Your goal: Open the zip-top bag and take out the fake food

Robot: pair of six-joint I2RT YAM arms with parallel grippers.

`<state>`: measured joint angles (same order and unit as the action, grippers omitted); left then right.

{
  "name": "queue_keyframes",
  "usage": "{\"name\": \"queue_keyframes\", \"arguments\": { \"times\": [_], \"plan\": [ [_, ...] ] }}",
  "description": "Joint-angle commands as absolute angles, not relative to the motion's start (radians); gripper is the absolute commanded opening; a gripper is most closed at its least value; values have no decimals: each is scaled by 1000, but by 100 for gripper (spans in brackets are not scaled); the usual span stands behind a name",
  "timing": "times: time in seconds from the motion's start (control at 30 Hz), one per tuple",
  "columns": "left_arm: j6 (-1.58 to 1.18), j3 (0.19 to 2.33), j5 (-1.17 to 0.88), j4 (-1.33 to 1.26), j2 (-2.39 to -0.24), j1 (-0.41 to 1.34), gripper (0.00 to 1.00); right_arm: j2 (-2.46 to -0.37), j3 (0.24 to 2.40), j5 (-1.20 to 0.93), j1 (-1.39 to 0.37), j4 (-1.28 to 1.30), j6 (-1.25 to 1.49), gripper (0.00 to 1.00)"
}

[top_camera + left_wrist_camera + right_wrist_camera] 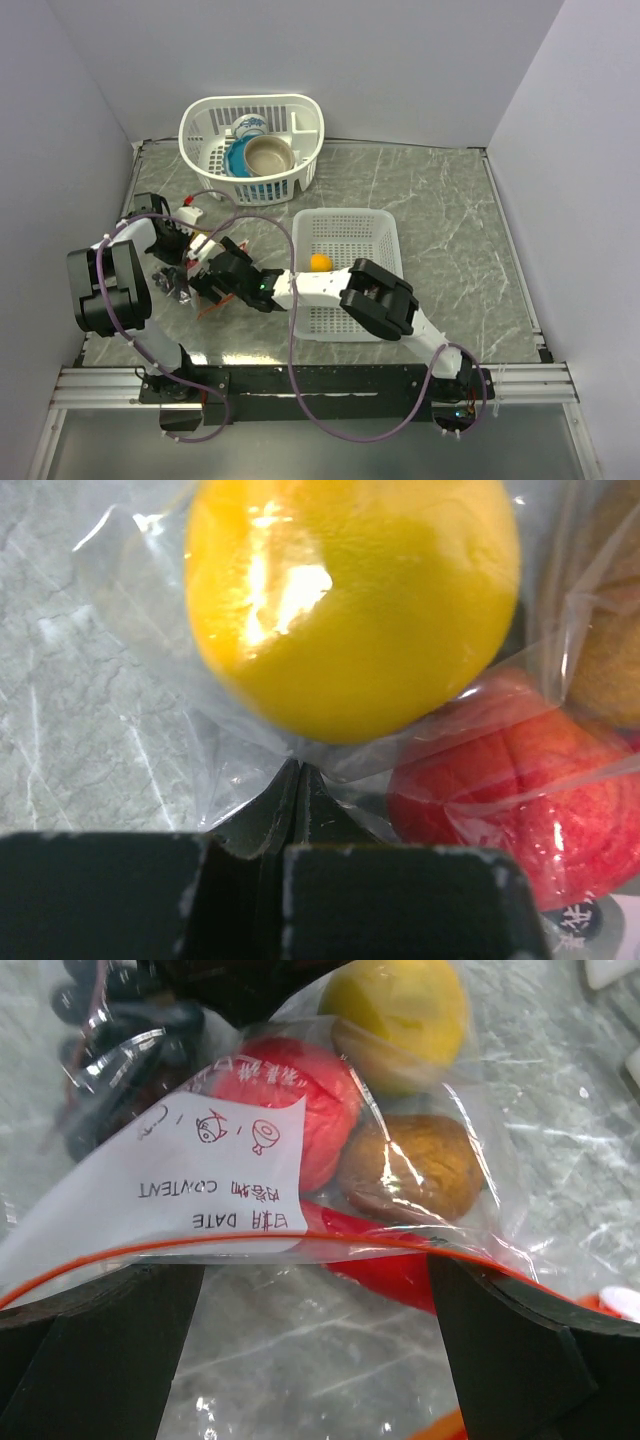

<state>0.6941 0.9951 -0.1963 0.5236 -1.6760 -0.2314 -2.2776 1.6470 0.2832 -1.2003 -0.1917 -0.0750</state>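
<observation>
from the near edge, my right gripper (315, 1295) stands with its fingers spread wide and holds nothing, one finger at 7 o'clock and one at 5 o'clock in its own camera. the zip-top bag (225, 1185) lies on the table (440, 220) directly in front of it, toward 12 o'clock. the orange-red zip strip (250, 1243) runs across from 9 to 3 o'clock between the two fingers. so i judge the mouth faces this arm, and it is the nearer one for opening. the fake food (295, 1100) is inside, behind the strip, with a yellow fruit (350, 600) and grapes (110, 1020). at the far end my left gripper (298, 780) is pressed together, pinching the bag film. farther, at 3 o'clock of the bag, one orange fruit (319, 262) sits in the white basket (350, 213).
</observation>
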Motion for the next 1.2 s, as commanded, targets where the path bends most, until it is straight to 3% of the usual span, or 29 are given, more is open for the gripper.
{"name": "queue_keyframes", "arguments": {
  "times": [0.0, 0.23, 0.43, 0.53, 0.77, 0.9, 1.07, 1.17],
  "plan": [
    [727, 1011, -252, 572, -1635, -221, 1, -2315, 1730, 210, -1161, -177, -124, 100],
    [744, 1005, -268, 581, -1628, -215, 1, -2341, 1795, 92, -1137, -23, -14, 100],
    [745, 1005, -278, 588, -1609, -212, 1, -2329, 1726, 32, -1132, 35, 33, 99],
    [747, 999, -276, 591, -1588, -210, 1, -2315, 1675, 0, -1127, 60, 66, 95],
    [736, 968, -288, 581, -1540, -212, 1, -2223, 1479, -100, -1126, 3, 124, 69],
    [733, 968, -279, 584, -1529, -212, 1, -2172, 1419, -106, -1127, 3, 147, 60],
    [726, 977, -267, 583, -1517, -210, 1, -2120, 1376, -109, -1129, 3, 164, 53],
    [723, 977, -261, 580, -1526, -212, 1, -2086, 1338, -107, -1129, 3, 166, 58]
  ]
}}
